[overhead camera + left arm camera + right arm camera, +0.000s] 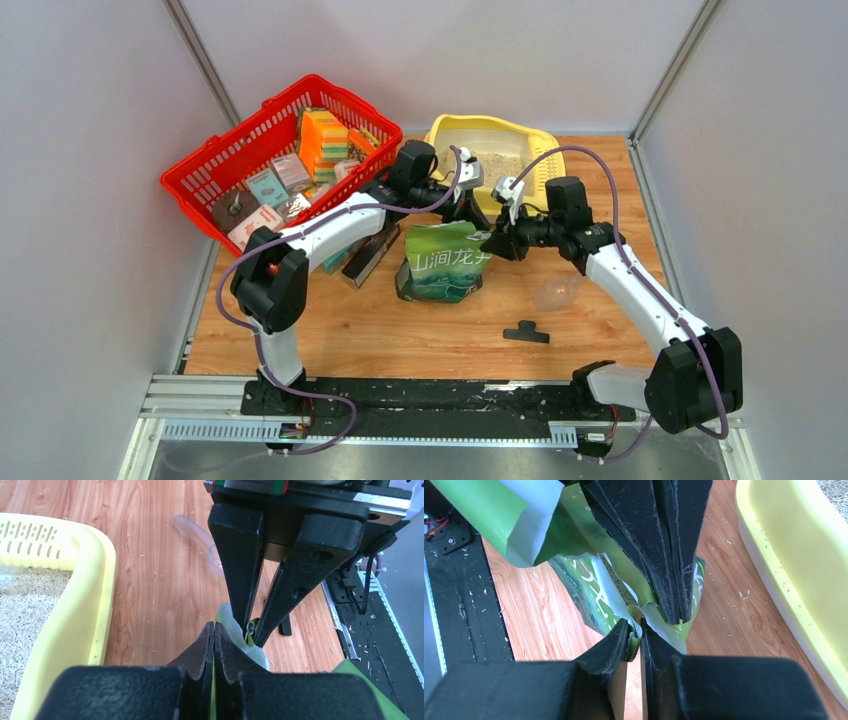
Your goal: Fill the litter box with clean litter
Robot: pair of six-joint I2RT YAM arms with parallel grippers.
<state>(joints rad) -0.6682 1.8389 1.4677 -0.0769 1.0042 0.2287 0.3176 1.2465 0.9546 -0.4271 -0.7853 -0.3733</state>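
Green printed plastic, in the form of a bag with white characters [445,265], is seen standing at the middle of the wooden table [400,335], its top edge held up between the two arms. The left arm's fingers [202,650] are pressed tightly together on that edge, with only a thin strip of the film showing between them. The right arm's fingers [616,645] are parted by a narrow gap in which the folded edge of the bag lies; whether it is gripped there cannot be told. The pale yellow plastic litter box [538,150] is placed just behind the bag at the far edge of the table, and beige-grey granules of clean litter [495,160] are spread in its basin. A red mesh basket [240,125] filled with small packets is set to the left. A black clip [526,332] lies nearer the arm bases.
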